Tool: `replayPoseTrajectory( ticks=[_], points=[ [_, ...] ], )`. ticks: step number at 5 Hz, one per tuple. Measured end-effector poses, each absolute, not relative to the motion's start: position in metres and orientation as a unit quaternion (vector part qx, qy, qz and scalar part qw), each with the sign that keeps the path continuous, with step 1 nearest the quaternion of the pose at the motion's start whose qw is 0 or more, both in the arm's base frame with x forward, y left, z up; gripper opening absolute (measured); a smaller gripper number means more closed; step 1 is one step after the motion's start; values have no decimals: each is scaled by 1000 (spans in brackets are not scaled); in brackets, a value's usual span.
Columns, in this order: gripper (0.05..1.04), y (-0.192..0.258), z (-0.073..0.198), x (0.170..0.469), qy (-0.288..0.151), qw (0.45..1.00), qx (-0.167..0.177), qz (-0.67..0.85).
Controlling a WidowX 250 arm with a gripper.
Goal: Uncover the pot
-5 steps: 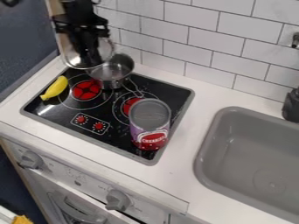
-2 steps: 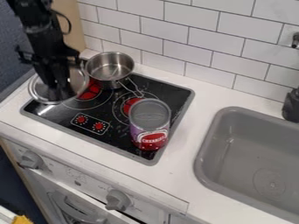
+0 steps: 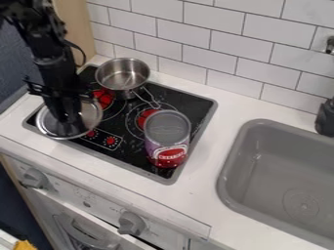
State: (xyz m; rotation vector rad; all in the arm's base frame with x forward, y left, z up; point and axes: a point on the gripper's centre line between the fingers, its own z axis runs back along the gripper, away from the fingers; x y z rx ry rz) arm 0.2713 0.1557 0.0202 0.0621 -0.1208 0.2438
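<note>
While I watch from my end, the pot (image 3: 122, 78) stands uncovered on the black cooktop (image 3: 127, 155), its bare metal inside open to me and its handle slanting toward the camera. I've got the hand (image 3: 68, 117) pointing down to the left of the pot and nearer the camera, clamped on the lid (image 3: 89, 117) near its middle. That lid lies well clear of the pot, spread over the cooktop's left front part and edge; whether its underside touches down there, I can't tell from here. My arm (image 3: 53, 58) comes in from the upper left, passing to the left of the pot.

A can (image 3: 168, 139) with a grey top and a red and purple side stands on the cooktop, in front of the pot and to its right. The cooktop is set in the white table (image 3: 196, 193), and well to the pot's right I see the grey sink (image 3: 264, 151). White wall tiles (image 3: 196, 49) rise behind the pot. Far in front of it, grey knobs (image 3: 132, 223) stick out from the oven front (image 3: 88, 205).
</note>
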Motion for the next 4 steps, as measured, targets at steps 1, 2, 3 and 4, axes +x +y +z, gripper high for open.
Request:
replayPoseTrajectory(
  ticks=[1,2,3,4],
  points=[
    [282,152,4,274,-46,992,32,112],
    [281,157,-9,281,-42,993,31,110],
    [326,162,-11,284,-36,992,41,110],
    [613,163,-10,283,-35,992,36,113]
  ],
)
